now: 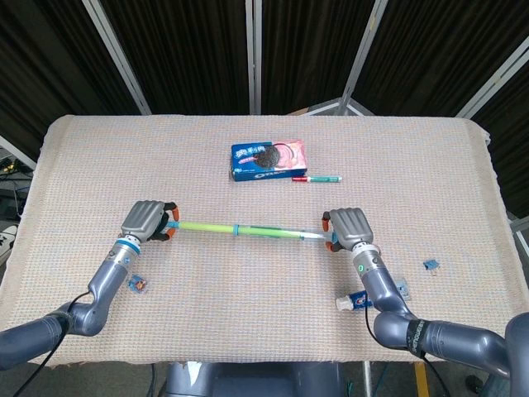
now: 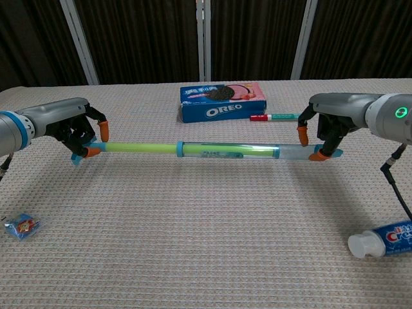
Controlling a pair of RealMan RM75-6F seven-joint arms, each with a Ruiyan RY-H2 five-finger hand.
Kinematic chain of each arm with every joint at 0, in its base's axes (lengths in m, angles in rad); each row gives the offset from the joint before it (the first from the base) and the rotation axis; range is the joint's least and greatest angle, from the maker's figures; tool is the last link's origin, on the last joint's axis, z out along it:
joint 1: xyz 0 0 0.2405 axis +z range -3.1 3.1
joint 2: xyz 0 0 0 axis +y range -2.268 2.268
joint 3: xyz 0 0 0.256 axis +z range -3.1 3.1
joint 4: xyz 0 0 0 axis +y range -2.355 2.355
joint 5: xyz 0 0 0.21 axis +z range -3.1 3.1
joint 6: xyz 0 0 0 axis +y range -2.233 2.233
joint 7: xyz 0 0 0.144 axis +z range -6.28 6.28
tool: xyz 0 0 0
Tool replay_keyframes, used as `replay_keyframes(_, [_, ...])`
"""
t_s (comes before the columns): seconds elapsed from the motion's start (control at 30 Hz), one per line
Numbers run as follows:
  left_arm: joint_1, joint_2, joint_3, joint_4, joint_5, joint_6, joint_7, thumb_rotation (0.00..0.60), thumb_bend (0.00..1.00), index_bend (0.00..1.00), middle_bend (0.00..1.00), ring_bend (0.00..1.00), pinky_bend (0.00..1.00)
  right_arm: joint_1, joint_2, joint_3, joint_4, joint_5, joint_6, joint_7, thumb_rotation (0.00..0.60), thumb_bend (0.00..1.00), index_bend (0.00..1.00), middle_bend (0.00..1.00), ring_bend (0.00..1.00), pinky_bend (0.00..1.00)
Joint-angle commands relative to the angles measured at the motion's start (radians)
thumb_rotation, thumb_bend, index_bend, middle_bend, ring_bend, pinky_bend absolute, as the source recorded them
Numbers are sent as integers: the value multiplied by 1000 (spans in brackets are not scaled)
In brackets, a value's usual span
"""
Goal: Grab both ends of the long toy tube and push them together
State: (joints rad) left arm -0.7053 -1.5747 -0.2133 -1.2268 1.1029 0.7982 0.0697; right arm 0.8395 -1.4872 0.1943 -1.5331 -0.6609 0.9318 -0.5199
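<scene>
Toy tube (image 2: 212, 150) spans table middle, near cookie box (image 2: 222, 101); left hand (image 2: 80, 125) and right hand (image 2: 325, 119) each pinch one end; likely light, rigid, telescoping; push straight along axis.

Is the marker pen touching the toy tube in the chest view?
No, the marker pen lies beside the Oreo box, with bare tablecloth between it and the toy tube.

I can read "OREO" on the blue cookie box (image 2: 222, 102) and "Crest" on the toothpaste tube (image 2: 384, 237) near my right
</scene>
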Motion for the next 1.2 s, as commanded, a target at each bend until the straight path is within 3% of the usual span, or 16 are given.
replay_keyframes(0.03, [-10,-11,-4,-8,-9,2,14,600,470,695,837,823,1000,10,-9,3,3,11,4,-11,600,314,659,1000,1000,1000])
replay_keyframes(0.87, [-54,-53,-9,-22,-42,14,42,600,469,674,837,823,1000,46,-41,-4,21,35,14,-35,600,315,661,1000,1000,1000])
replay_keyframes(1.0, [-52,-50,-2,-21,-33,10,27,600,467,501,837,824,1000,44,-36,-9,18,31,11,-32,600,304,602,1000,1000,1000])
replay_keyframes(1.07, [-52,-48,1,-21,-31,7,23,600,461,401,837,824,1000,43,-33,-11,17,29,9,-30,600,238,453,1000,1000,1000])
replay_keyframes(1.2, [-46,-38,8,-16,-26,4,12,600,448,50,837,824,1000,35,-16,-14,11,11,14,-20,600,31,223,1000,1000,1000])
